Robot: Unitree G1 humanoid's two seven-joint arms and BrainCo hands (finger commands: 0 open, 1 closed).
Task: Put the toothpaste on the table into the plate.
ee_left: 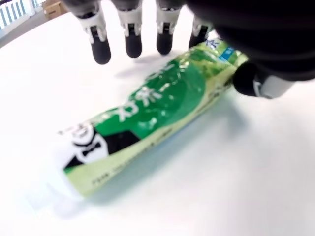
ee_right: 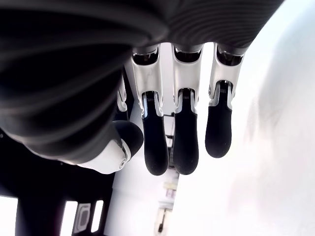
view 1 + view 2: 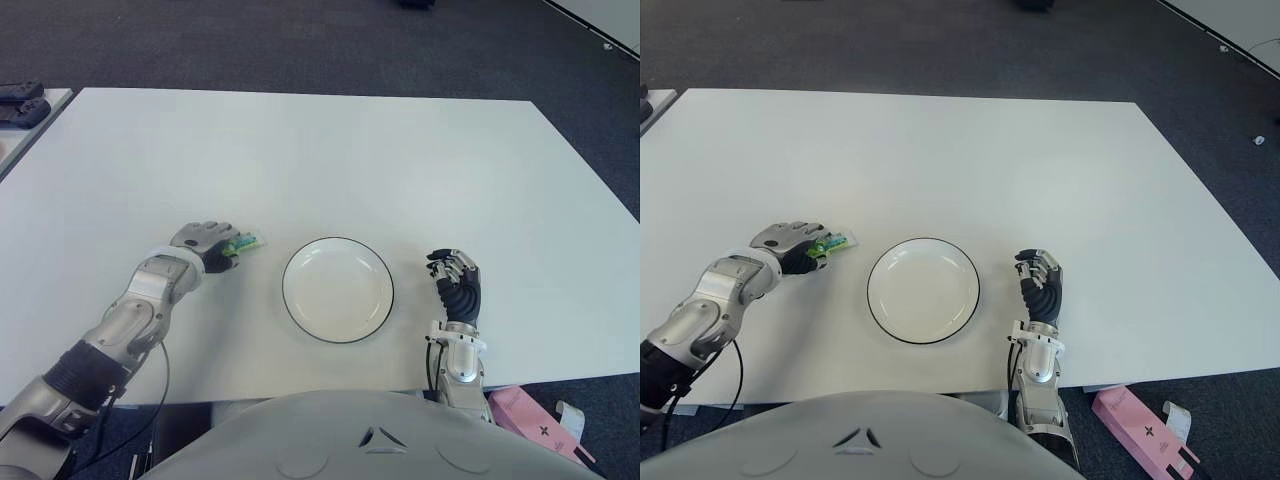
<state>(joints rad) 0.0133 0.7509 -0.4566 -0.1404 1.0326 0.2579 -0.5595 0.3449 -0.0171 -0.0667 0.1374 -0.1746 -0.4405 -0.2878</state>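
Dark grey carpet [image 3: 300,50] surrounds a wide white counter [image 3: 330,150], which fills most of what I see from the head camera. Its far edge and right edge are both in view, and the near edge runs just in front of the robot's body. A pink box [image 3: 535,420] lies on the floor off the near right corner, and some dark items [image 3: 20,100] sit on a second surface at the far left.

The far half of the counter is bare, with plenty of open room around the plate [image 3: 338,290], a white dish with a dark rim standing near the front edge, centred.

My left hand [image 3: 205,245] is left of the plate, over the green toothpaste [image 1: 152,113], which lies flat on the counter (the tube pokes out toward the plate but stays apart from it). In the wrist view the fingers [image 1: 133,34] arch over the tube with the thumb beside it, not closed around it.

My right hand [image 3: 455,280] shows just right of the plate, fingers relaxed, holding nothing.
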